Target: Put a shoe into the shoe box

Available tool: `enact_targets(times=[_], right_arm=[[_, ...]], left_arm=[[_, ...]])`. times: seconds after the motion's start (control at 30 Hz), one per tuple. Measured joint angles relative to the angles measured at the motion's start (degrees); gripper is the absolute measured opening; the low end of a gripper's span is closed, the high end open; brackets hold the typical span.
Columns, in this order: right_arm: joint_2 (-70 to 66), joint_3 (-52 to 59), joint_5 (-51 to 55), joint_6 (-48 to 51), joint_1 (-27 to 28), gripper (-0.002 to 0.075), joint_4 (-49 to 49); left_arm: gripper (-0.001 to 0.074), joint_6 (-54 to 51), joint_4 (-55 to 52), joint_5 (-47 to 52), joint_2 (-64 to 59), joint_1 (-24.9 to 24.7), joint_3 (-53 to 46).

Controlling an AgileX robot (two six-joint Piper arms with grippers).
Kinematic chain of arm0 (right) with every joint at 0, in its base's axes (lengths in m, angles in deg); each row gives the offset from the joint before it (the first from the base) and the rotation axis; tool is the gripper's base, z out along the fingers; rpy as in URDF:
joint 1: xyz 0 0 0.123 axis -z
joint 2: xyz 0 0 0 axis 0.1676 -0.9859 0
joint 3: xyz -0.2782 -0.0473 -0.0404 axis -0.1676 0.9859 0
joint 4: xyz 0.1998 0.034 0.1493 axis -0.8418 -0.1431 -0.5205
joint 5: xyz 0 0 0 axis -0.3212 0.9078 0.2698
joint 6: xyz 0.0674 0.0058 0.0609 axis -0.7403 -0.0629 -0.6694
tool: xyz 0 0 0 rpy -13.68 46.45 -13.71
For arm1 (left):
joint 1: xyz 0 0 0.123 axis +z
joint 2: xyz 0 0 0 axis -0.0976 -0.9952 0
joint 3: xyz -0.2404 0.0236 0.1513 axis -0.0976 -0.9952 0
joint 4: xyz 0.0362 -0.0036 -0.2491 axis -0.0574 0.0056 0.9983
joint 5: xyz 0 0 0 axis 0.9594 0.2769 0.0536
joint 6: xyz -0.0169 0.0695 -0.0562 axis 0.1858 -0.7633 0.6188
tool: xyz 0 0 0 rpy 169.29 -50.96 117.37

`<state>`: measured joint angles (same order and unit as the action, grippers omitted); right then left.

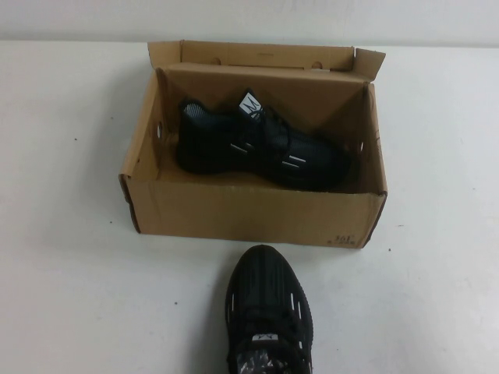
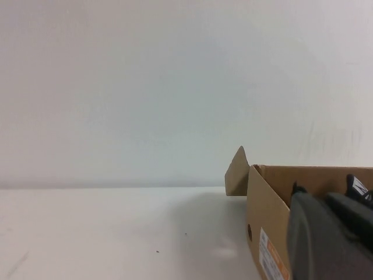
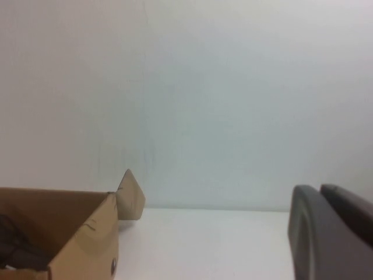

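You have a brown corrugated shoe box (image 1: 234,214) with small dark print at one corner, and inside it a black mesh shoe (image 1: 261,148) with short white dashes and a white tongue tag. Its black mate (image 1: 269,319) shows the same dashes. The table (image 1: 62,257) is white.

A white table (image 1: 70,234) meets a plain white wall (image 2: 145,87).

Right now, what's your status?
Left gripper, right gripper: shut, empty, raised. One black mesh sneaker inside brown cardboard box; matching black sneaker outside, before it. Lid open.
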<state>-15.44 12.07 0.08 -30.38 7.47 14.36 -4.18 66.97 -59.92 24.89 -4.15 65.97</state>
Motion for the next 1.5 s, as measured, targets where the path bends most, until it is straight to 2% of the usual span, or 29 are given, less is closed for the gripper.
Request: enact_targets(times=[0.13, 0.23, 0.53, 0.67, 0.77, 0.87, 1.03, 1.3, 1.37, 1.5], right_arm=[[0.0, 0.0, -1.5, 0.0, 0.0, -0.0017, 0.0], [0.0, 0.0, -6.1, 0.0, 0.0, -0.0017, 0.0], [0.1, -0.1, -36.7, -3.0, 0.0, -0.0017, -0.8], [0.3, -6.3, -37.0, -5.5, 0.0, -0.0017, -4.1], [0.3, -14.5, -30.0, -8.1, 0.0, -0.0017, -9.2], [-0.4, -24.5, -17.8, -12.7, 0.0, -0.0017, -14.1], [-8.5, -37.5, 5.3, -14.5, 0.0, -0.0017, -12.7], [-20.9, -41.1, 29.6, -14.9, 0.0, -0.0017, -1.7], [-22.3, -41.1, 34.0, -14.9, 0.0, -0.0017, -2.9], [-25.2, -40.9, 42.8, -13.7, 0.0, -0.0017, -11.7]], left_arm=[[-0.0001, 0.0, 0.0, -2.1, 0.0, 0.0, 0.0], [-0.0001, 0.2, 0.0, -7.9, 0.0, 0.0, 0.0], [-0.0002, 4.4, 0.7, -37.1, 0.1, 0.0, 0.6], [-0.0002, 4.6, 0.6, -33.6, 0.2, 0.0, 8.0], [-0.0002, 4.6, 0.4, -26.1, -0.8, 0.0, 16.2], [-0.0002, 4.6, 0.2, -19.0, -5.6, 0.0, 24.3], [-0.0002, 4.6, 0.1, -4.2, -14.8, 0.0, 31.8], [-0.0002, 1.4, 0.0, 15.8, -20.8, 0.0, 32.4], [-0.0002, 1.1, 0.0, 20.6, -21.2, 0.0, 32.4], [-0.0002, 1.0, 0.5, 28.5, -22.5, 0.0, 31.3]])
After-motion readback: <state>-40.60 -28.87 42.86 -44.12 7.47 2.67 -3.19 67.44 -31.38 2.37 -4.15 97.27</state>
